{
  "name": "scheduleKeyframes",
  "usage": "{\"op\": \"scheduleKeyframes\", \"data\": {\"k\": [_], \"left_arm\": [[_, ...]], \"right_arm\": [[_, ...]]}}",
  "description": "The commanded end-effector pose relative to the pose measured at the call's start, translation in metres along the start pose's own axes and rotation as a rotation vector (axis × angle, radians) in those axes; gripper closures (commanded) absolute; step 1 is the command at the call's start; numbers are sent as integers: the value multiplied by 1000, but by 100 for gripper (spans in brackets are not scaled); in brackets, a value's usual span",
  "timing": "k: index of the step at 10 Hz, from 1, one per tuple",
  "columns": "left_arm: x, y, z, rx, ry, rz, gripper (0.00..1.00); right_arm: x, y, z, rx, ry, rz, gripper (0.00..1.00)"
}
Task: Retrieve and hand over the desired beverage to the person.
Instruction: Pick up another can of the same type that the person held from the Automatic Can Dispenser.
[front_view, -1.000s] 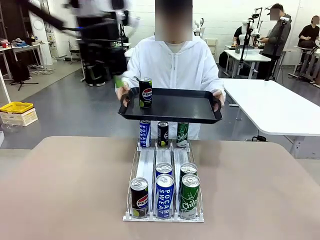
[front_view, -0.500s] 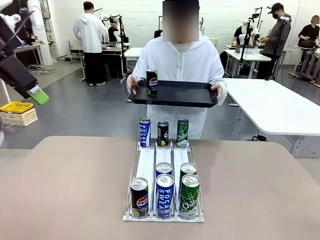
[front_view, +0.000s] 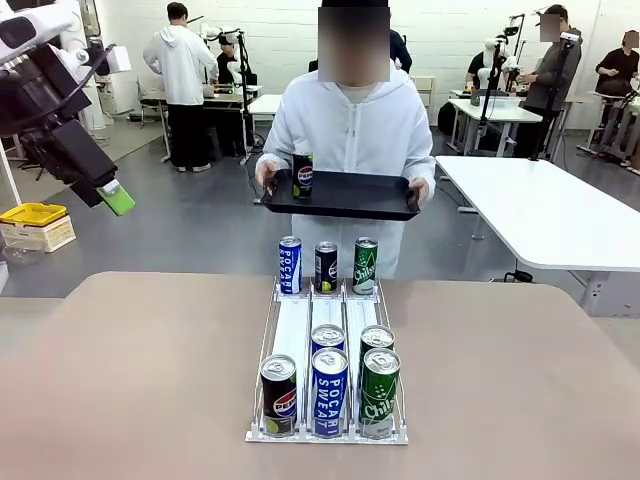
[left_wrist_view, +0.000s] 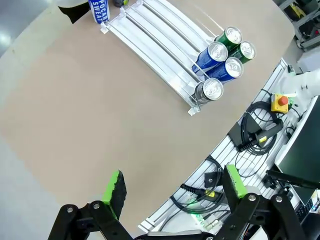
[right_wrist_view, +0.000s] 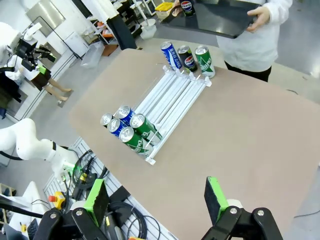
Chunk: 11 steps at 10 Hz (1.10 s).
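**A:** Where is the drink?

**B:** I see the Pepsi can (front_view: 302, 175) on the tray (front_view: 360, 197), at the tray's 9 o'clock end. It stands upright, long axis vertical, top up, logo facing my front camera. The person (front_view: 350, 120) holds the tray level with a hand on each short end, beyond the table (front_view: 150, 380) at 12 o'clock.

**A:** And the pincers?

**B:** My left gripper (left_wrist_view: 174, 185) is spread wide, with nothing between the pads. The front camera has it raised at 10 o'clock, near the table's edge. My right gripper (right_wrist_view: 155, 200) is spread as well and empty, high above the table.

**A:** What does each camera add?

**B:** The right wrist catches the tray and the can at its 12 o'clock edge, with one hand (right_wrist_view: 260, 12) gripping the rim. The left wrist looks down on the rack (left_wrist_view: 160, 40) and its can tops, and shows cables (left_wrist_view: 255, 135) past the table's edge at 4 o'clock. The front camera gives me the labels. Three cans stand upright at the rack's far end and five at the near end, at 6 o'clock below the tray.
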<state>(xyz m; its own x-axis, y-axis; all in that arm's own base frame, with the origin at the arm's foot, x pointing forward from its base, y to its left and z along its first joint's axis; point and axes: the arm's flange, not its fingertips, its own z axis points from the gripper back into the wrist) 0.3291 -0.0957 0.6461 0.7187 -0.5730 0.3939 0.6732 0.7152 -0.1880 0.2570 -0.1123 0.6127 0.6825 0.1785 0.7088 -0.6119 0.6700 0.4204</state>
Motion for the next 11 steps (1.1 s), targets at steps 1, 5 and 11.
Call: {"op": "scheduleKeyframes", "data": {"k": [1,5,11], "left_arm": [[-9,-4,5,6,-14,-7,0],[-9,-4,5,6,-14,-7,0],[-69,85,67,-147,-361,-14,0]], "right_arm": [[0,0,-1,23,-17,14,0],[0,0,-1,23,-17,14,0],[0,0,-1,23,-17,14,0]]}}
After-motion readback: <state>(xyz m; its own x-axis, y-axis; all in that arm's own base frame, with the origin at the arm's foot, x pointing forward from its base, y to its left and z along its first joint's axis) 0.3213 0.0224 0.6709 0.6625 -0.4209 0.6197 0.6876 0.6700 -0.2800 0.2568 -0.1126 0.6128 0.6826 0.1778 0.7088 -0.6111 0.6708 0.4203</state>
